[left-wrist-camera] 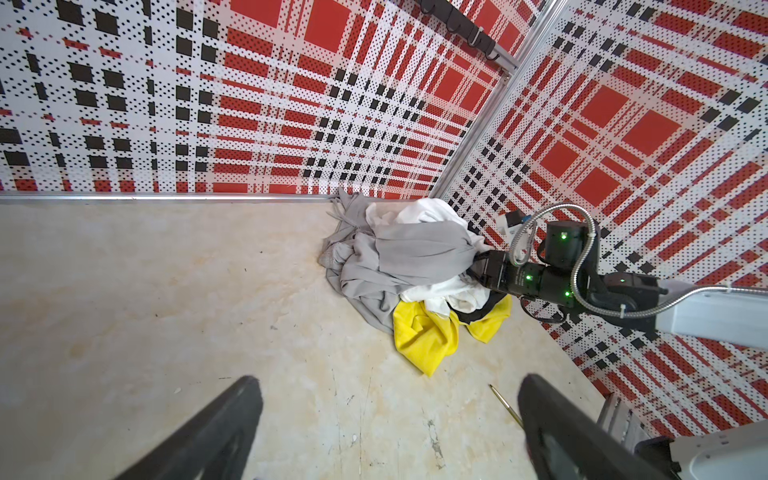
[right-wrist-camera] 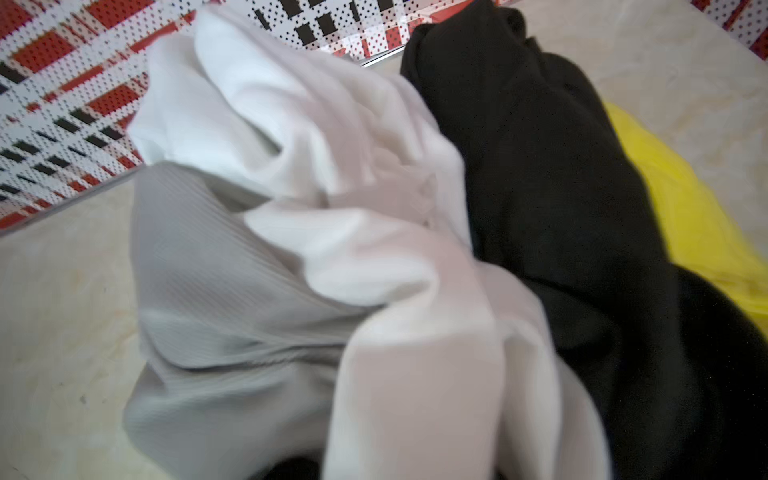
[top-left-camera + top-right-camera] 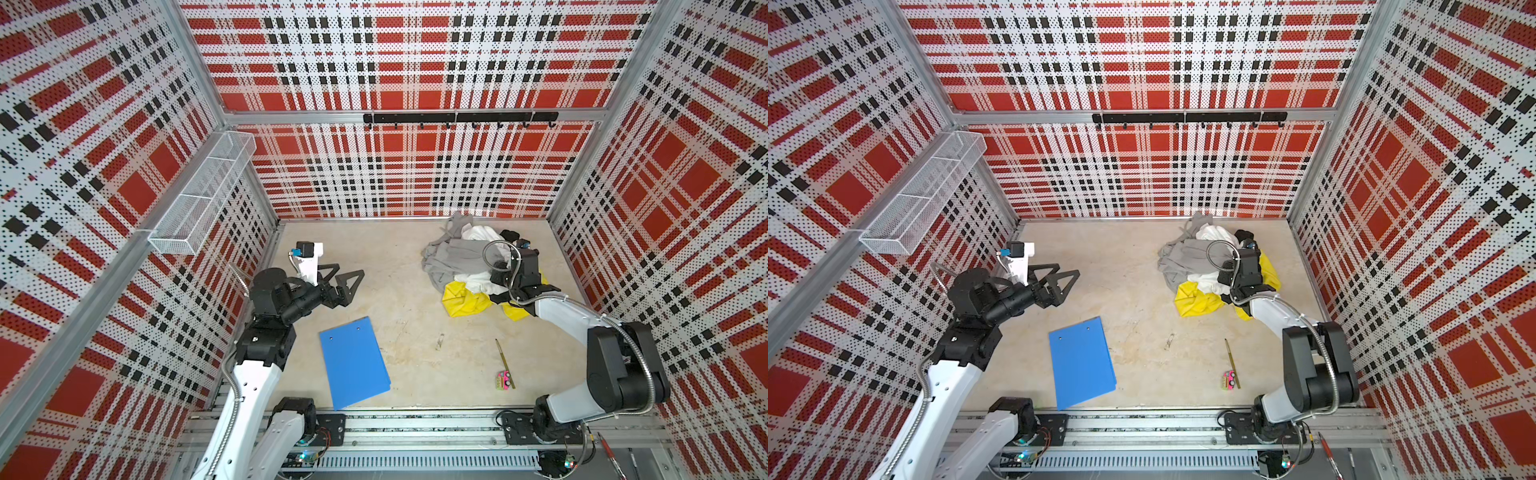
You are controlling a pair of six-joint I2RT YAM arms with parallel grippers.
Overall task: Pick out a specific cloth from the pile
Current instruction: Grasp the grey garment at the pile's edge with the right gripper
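We see right gripper (image 1: 486, 262) sunk in pile (image 3: 465, 286), far right. Jaws hidden under folds, so we cannot tell whether released or clenched. Grey cloth (image 3: 451, 257) lies just left of them, one fold bunching toward jaws, length running far-to-near along pile's left flank. Left gripper (image 3: 347, 275) spread wide, empty, well apart at left. We judge right gripper nearer.
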